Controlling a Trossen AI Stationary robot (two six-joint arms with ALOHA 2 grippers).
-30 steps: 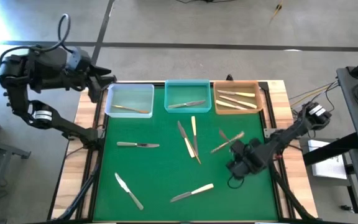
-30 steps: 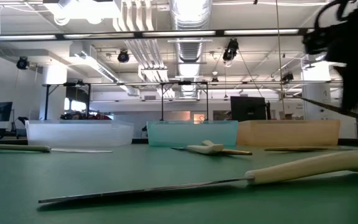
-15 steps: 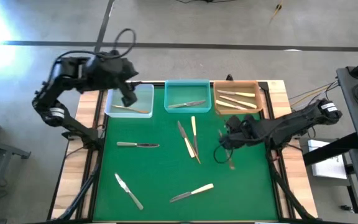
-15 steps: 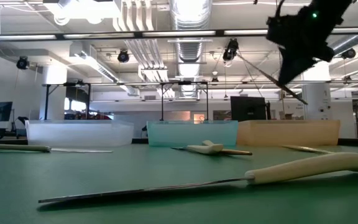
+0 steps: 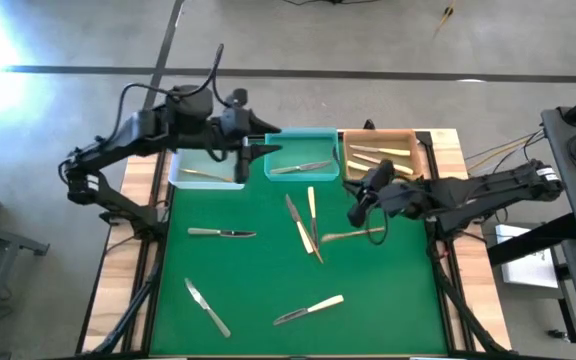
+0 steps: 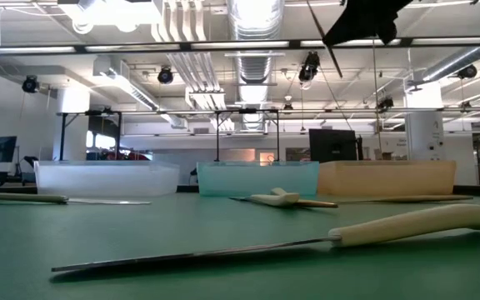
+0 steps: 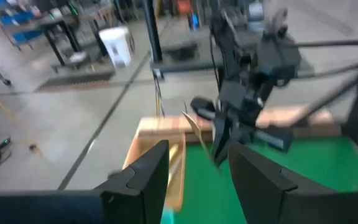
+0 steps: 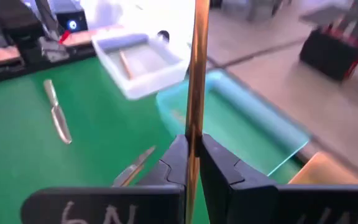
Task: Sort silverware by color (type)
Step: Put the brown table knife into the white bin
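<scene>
My right gripper (image 5: 356, 212) is shut on a thin gold utensil (image 8: 196, 62) and hangs high above the mat's right half, in front of the amber bin (image 5: 383, 155). My left gripper (image 7: 194, 186) stands open with nothing between its fingers. It hovers at the gap between the clear bin (image 5: 208, 160) and the teal bin (image 5: 303, 155). On the green mat lie two silver knives (image 5: 223, 232) (image 5: 208, 307), a cream-handled knife (image 5: 310, 310), a crossed cluster (image 5: 303, 225) and another gold piece (image 5: 353, 235). My right gripper pinches the gold utensil between its two fingers partway along its length. The utensil runs across the fingers and sticks out on both sides of them. It is lifted clear of the mat and shows as a steeply tilted thin line (image 6: 327, 46) in the low view.
The three bins stand in a row along the mat's far edge. The clear one holds a gold piece, the teal one a silver knife, the amber one cream-handled knives. Wooden table edges (image 5: 138, 200) flank the mat. The two arms face each other above the mat's far half.
My right gripper has risen from the mat's right side with the gold utensil, gone toward the far edge and the left, and tipped from pointing down to nearly level. My left gripper has swung from left of the clear bin across it toward the teal bin.
</scene>
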